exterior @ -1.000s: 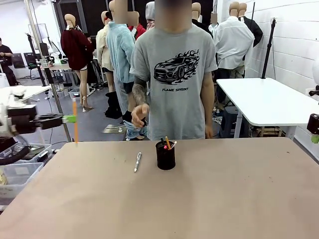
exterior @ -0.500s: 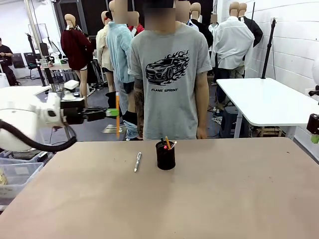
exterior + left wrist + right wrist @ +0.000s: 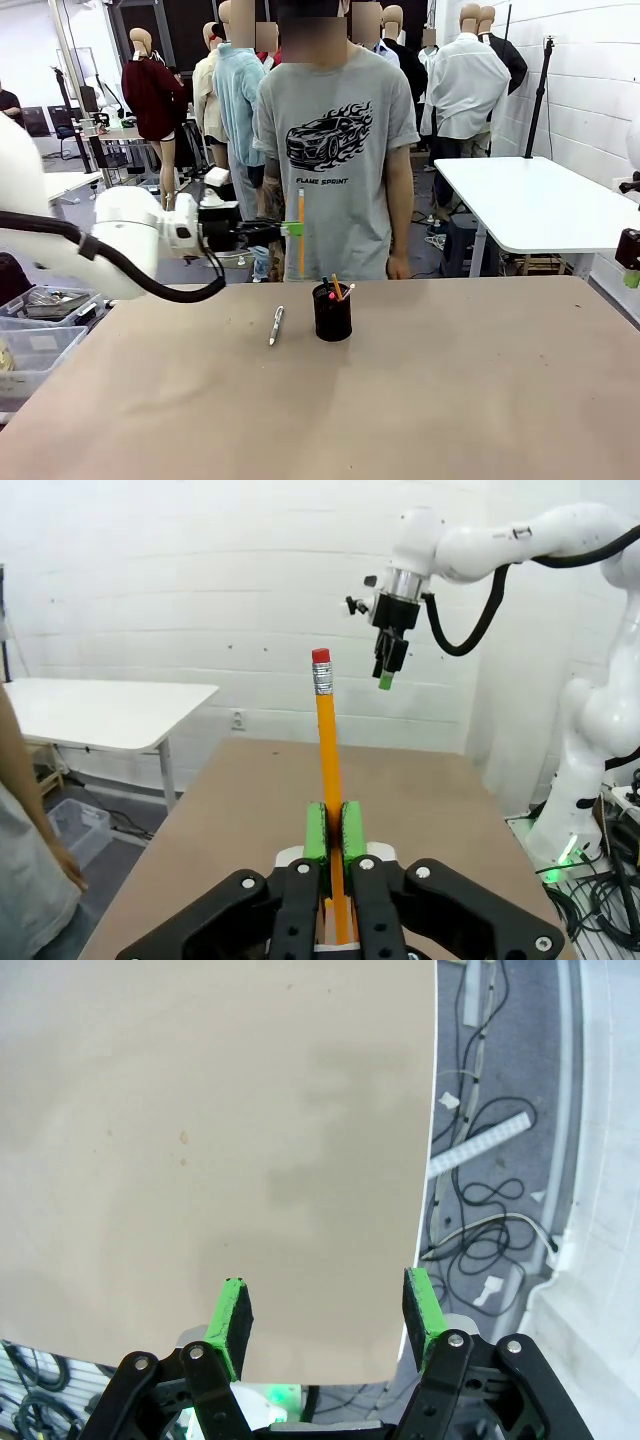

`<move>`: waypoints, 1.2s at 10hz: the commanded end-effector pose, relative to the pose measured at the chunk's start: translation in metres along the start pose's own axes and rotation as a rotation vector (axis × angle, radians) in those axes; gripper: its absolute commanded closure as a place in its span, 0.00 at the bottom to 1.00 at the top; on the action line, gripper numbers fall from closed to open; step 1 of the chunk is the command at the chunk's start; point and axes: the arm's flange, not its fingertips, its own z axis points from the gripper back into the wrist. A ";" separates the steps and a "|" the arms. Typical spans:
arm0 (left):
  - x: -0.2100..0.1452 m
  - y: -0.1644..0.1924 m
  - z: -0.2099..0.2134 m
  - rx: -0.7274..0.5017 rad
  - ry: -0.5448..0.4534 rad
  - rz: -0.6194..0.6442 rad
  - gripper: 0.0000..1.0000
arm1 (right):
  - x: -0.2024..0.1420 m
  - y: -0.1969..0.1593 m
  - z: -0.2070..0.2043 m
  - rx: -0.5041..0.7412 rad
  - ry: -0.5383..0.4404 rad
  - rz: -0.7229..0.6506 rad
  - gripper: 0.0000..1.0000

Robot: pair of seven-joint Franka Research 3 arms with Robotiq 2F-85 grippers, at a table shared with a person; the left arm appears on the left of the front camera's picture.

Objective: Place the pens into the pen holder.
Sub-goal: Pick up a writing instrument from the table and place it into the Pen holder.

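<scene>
My left gripper [image 3: 292,229] is shut on an orange pencil [image 3: 300,232] that hangs upright in the air, just left of and above the black pen holder [image 3: 332,314]. The holder stands mid-table with several pens sticking out. In the left wrist view the pencil [image 3: 328,750] rises from between the green pads [image 3: 316,832], red eraser end up. A silver-white pen [image 3: 276,325] lies flat on the table left of the holder. My right gripper [image 3: 328,1310] is open over the table's right edge, nothing between its fingers; its tip [image 3: 633,279] shows at the far right.
A person in a grey T-shirt [image 3: 335,150] stands at the far side behind the holder, arms down. The brown table [image 3: 400,400] is bare in front. A white table [image 3: 540,200] stands at back right. Bins [image 3: 35,340] sit off the left edge.
My left arm has swung right across the far edge, carrying the pencil from the far left to just beside the holder. The person's raised hand has dropped. The right arm stays put.
</scene>
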 end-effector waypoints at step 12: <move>-0.055 0.054 -0.041 0.022 0.106 -0.007 1.00 | 0.001 0.001 -0.001 -0.002 0.005 -0.010 0.24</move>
